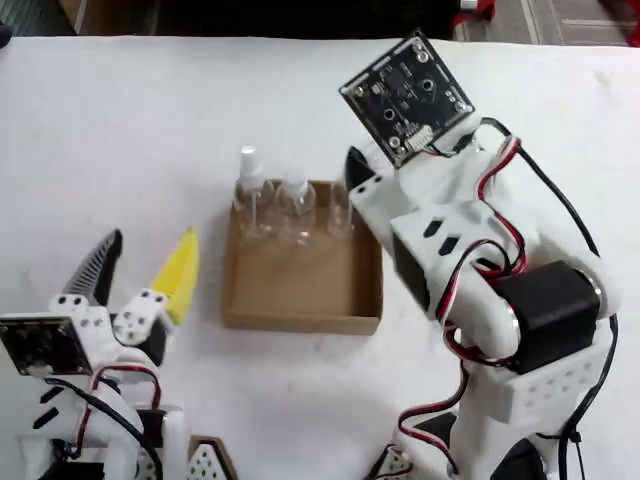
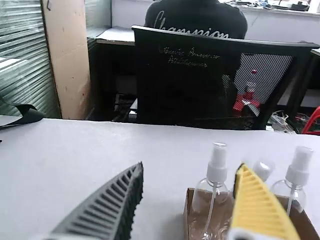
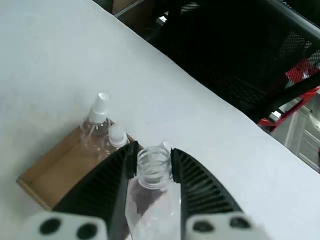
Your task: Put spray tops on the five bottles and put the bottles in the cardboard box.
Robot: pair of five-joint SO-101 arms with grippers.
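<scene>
The right fingers (image 3: 122, 167) clamp an uncapped bottle (image 3: 151, 170) at the cardboard box's (image 1: 300, 322) far-right corner; the left fingers (image 1: 182, 262) gape empty. Keep it upright and lower it slowly.

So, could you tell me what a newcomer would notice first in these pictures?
Probably the right gripper, clamped on a clear bottle with no spray top by the far right corner of the cardboard box. Two topped bottles stand along the box's far wall, and the left gripper rests open at the table's near left.
</scene>
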